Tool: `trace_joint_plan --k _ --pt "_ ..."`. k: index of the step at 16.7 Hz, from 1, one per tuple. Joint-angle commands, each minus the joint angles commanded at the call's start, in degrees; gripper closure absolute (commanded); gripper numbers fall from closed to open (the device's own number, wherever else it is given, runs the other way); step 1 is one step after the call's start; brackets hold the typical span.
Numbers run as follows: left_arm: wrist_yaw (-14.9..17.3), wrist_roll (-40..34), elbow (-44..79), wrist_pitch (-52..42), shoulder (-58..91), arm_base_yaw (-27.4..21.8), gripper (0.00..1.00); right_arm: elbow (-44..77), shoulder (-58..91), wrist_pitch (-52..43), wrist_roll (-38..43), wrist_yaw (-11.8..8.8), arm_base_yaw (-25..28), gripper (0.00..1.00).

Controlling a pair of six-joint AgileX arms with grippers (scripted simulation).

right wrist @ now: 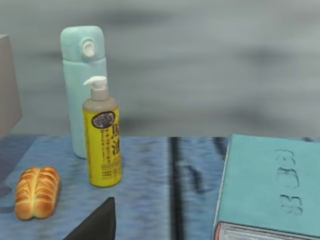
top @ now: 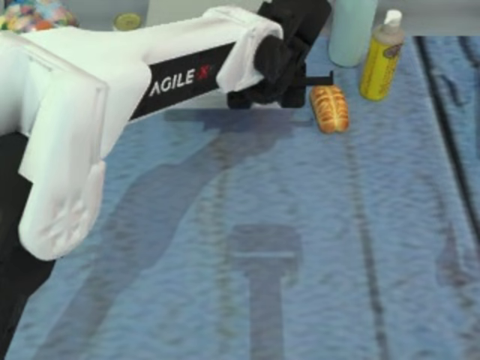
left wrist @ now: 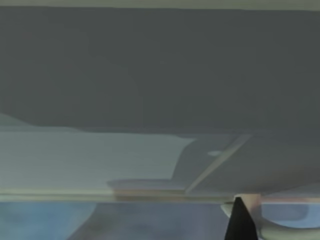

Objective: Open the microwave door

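Grey door window (left wrist: 160, 65) fills the left wrist view; the left gripper (top: 319, 77), at that view's bottom edge, could slip off. Finger state unclear. Right arm unseen.

1. Microwave (top: 187, 11): mostly hidden behind the left arm (top: 150, 82) and cut by the top edge.
2. Left gripper (top: 289, 52), against the microwave: fingers not discernible.
3. Teal bottle (top: 351, 30), right of the microwave: upper part cut off.
4. Teal book (right wrist: 272, 187): cropped by the frame edge.
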Motion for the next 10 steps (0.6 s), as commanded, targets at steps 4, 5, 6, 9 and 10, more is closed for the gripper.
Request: trace_joint_plan --k 4,5,6,9,10 --pt "-0.2 -0.5 -5.7 1.0 -3.1 -2.0 1.0 0.0 0.0 0.0 0.0 0.0 0.0 0.0" --pt "-0.5 -0.9 -7.5 1.8 -4.0 -2.0 1.0 0.0 0.0 0.0 0.0 0.0 0.0 0.0" --pt "-0.9 -1.3 -8.9 2.7 -4.9 -1.9 1.0 0.0 0.0 0.0 0.0 0.0 0.0 0.0" --pt "-1.2 -1.7 -9.9 3.5 -5.8 -1.9 1.0 0.0 0.0 0.0 0.0 0.0 0.0 0.0" --pt "-1.2 -1.7 -9.9 3.5 -5.8 -1.9 1.0 0.0 0.0 0.0 0.0 0.0 0.0 0.0"
